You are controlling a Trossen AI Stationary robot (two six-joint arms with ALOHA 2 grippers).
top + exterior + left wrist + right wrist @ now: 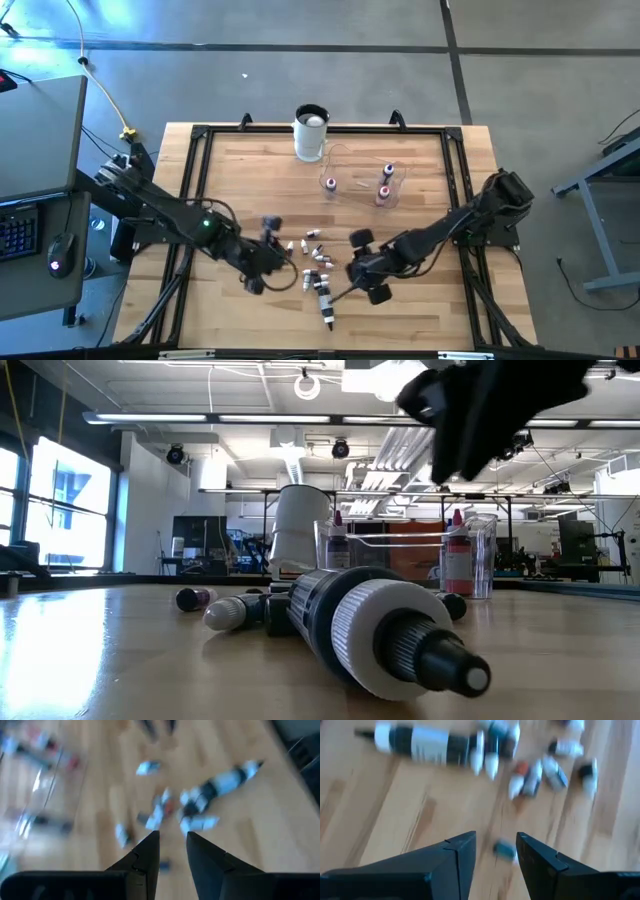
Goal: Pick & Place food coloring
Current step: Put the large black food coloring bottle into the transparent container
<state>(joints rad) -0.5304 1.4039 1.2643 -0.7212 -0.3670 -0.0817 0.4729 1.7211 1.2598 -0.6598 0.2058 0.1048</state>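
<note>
i've got the food coloring bottles point(312, 258) scattered low and centre in the high view, between both grippers. right gripper point(352, 272) sits just right of the pile, fingers apart, holding nothing. left gripper point(262, 262) sits just left of it, fingers slightly parted, empty too.

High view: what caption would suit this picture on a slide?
Two robot arms hover over scattered food coloring bottles on a wooden table, three more standing in a clear bowl.
</note>
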